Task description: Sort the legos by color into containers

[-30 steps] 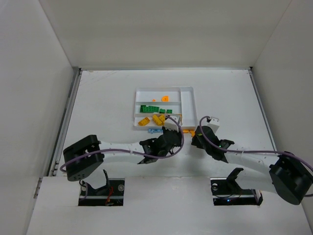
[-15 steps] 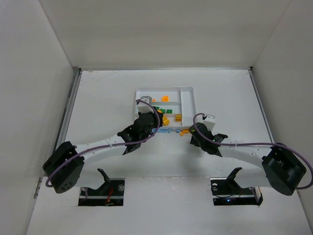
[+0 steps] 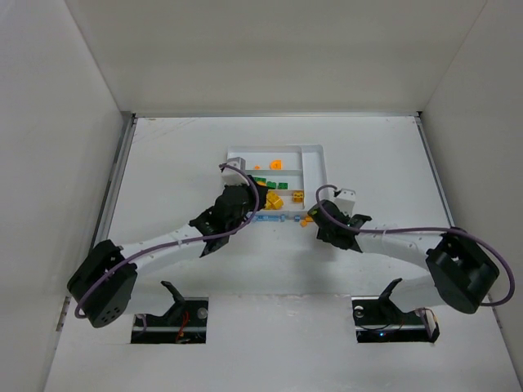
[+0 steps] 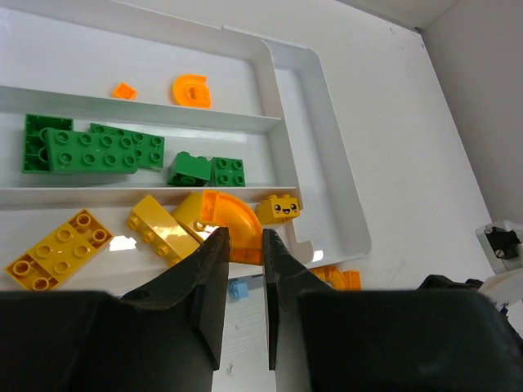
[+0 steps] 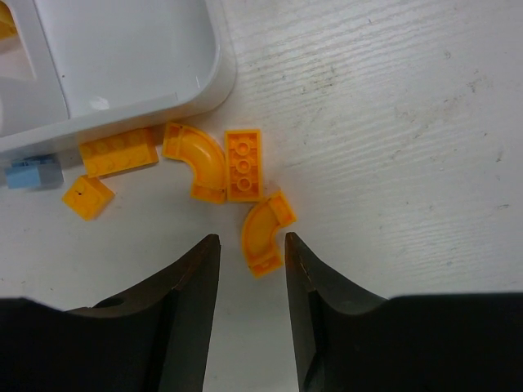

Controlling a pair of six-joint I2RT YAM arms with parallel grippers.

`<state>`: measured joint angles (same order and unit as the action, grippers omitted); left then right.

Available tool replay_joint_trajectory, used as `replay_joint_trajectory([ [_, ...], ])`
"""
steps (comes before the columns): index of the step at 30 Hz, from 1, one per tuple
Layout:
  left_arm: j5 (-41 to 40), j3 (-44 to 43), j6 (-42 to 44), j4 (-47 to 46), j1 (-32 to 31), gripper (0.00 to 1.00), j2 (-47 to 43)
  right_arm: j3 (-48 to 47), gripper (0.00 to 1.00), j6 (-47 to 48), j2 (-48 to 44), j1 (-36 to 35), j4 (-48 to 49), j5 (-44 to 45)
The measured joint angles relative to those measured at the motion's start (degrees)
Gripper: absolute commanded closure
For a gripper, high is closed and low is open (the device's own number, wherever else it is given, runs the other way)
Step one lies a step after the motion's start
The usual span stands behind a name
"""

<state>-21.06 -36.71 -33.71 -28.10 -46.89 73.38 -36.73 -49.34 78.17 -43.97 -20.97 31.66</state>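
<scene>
**Worktop** (image 3: 163, 163) carrying a white four-section tray (image 4: 327, 163); sorting is judged partly done.

**Left gripper** (image 4: 243, 237): jaws narrowly apart, an orange curve held between them, over the tray's near long section.

**Right gripper** (image 5: 251, 241): jaws open and empty, over a loose orange curve (image 5: 263, 237).

**Sorted:**
- far section: two orange pieces (image 4: 190, 90)
- middle section: five green bricks (image 4: 90, 151)
- near section: four yellow bricks (image 4: 57, 249)

**Remaining**, just beside the tray:
- five loose orange pieces (image 5: 243, 163)
- several light-blue bricks (image 3: 274, 218), count unclear
</scene>
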Motion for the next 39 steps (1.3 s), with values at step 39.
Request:
replay_joint_trajectory([
  [39,6.7,8.1,-3.9,-2.6,11.0,0.88,-6.6,-8.3,0.53,-6.7,9.7,-10.9,-1.6,0.2],
])
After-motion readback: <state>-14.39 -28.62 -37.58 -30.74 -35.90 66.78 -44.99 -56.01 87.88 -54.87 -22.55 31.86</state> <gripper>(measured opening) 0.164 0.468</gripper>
